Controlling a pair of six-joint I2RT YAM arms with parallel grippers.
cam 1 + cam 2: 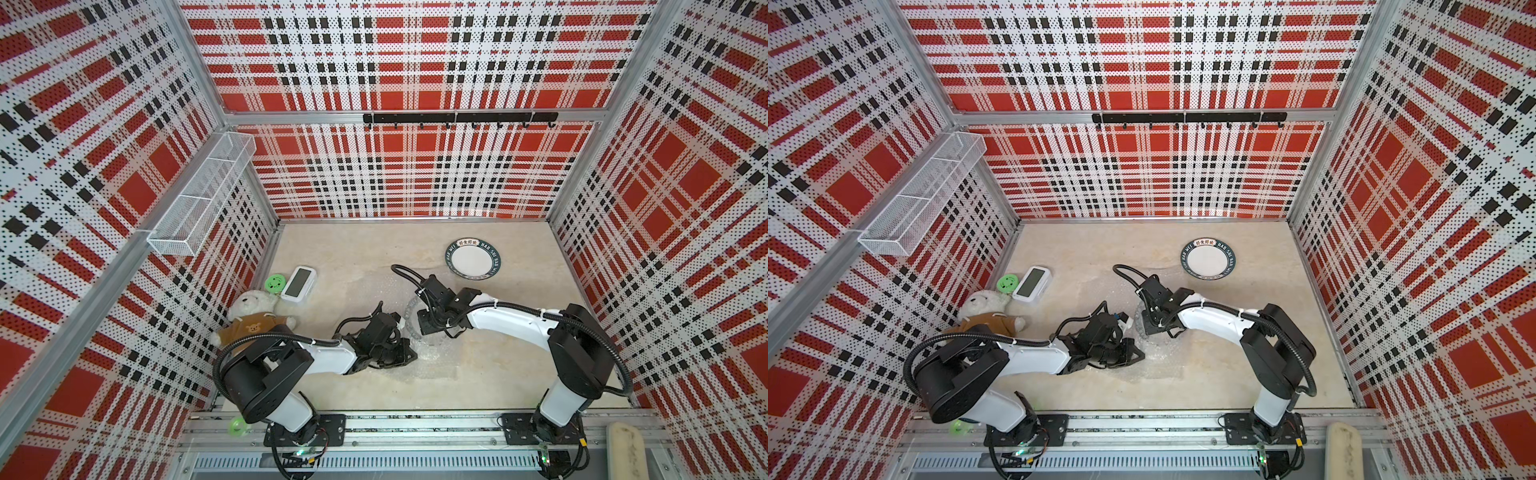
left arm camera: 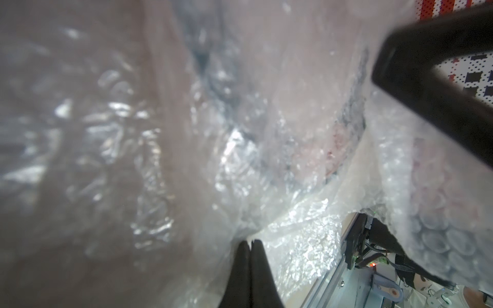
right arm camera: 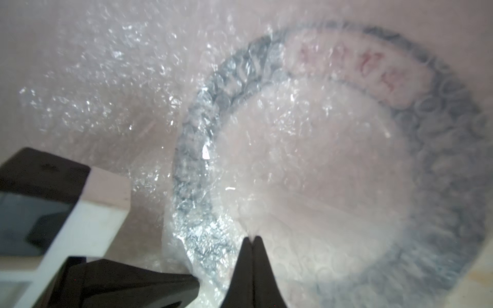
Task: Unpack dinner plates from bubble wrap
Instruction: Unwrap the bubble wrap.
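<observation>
Two robot arms meet over a spread of bubble wrap at the middle of the worktop. In both top views the black wrists hide the fingertips, so the grip cannot be read there. The wrist cameras supply it: the left pincer has its jaws pressed together on a bunched fold of the clear film, which fills almost the whole left wrist view. The right pincer is likewise closed tip to tip, the film puckering into fine pleats where it is nipped. Through the wrap the right wrist view shows the wrapped plate nearly whole, a white centre inside a wide dark band with blurred red marks, lying just beneath and ahead of the right pincer's tips. In a top view the wrapped plate shows only as a grey arc between the two pincers, and the left wrist view gives just a dim curve of its band beyond the left pincer. Only the top views show a bare plate, flat on the worktop, well apart from both pincers, beyond the right one toward the back wall. A teddy bear, a white gadget with a dark screen and a green disc lie on the left pincer's outer side, well apart from the wrap
</observation>
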